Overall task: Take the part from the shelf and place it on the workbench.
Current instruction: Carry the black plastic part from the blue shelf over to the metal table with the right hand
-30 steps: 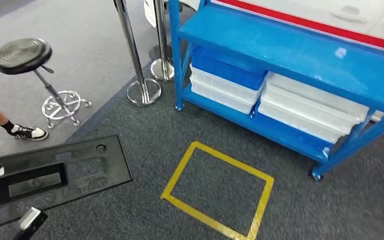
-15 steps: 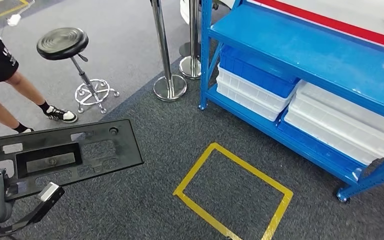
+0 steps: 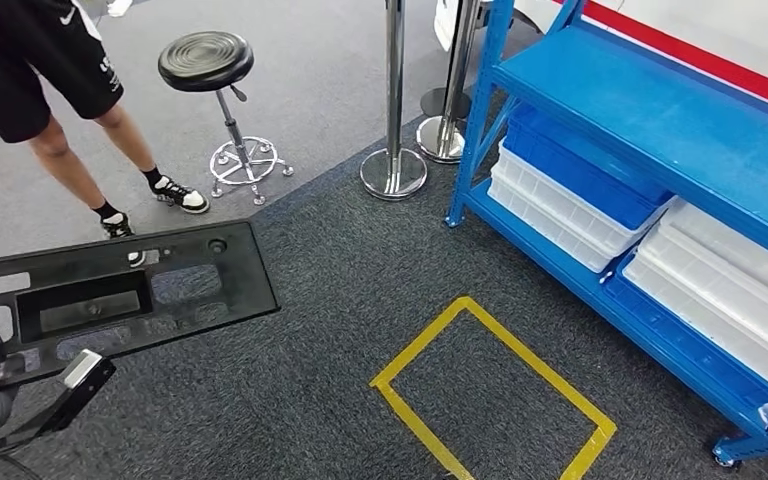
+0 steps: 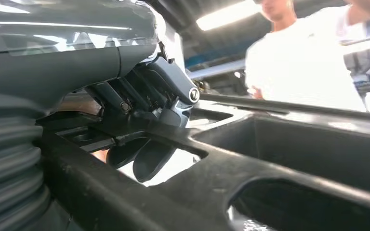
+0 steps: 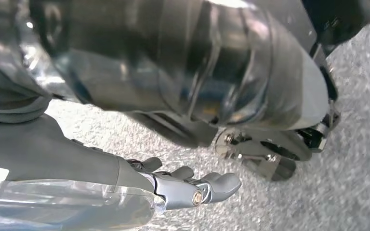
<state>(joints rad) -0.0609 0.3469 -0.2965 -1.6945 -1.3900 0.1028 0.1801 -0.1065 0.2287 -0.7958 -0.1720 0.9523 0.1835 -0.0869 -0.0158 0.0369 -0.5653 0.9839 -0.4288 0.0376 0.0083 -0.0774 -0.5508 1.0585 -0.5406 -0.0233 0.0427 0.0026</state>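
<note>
The black part [image 3: 110, 295] is gripped by the left robot hand [image 4: 144, 120]; the right robot hand [image 5: 192, 187] hangs spread, holding nothing.

Dark speckled carpet [image 3: 340, 300] covers the near floor, marked with a yellow tape rectangle [image 3: 493, 388]. Far left lies smooth grey flooring [image 3: 300, 60], where a black stool [image 3: 207, 62] stands near two chrome stanchion posts [image 3: 394, 100].

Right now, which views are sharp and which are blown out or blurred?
Head view: sharp, evenly lit, panel clear. Left wrist view: person and ceiling light overexposed, soft; left hand dark. Right wrist view: foreground cover blurred, right hand fairly crisp.
</note>
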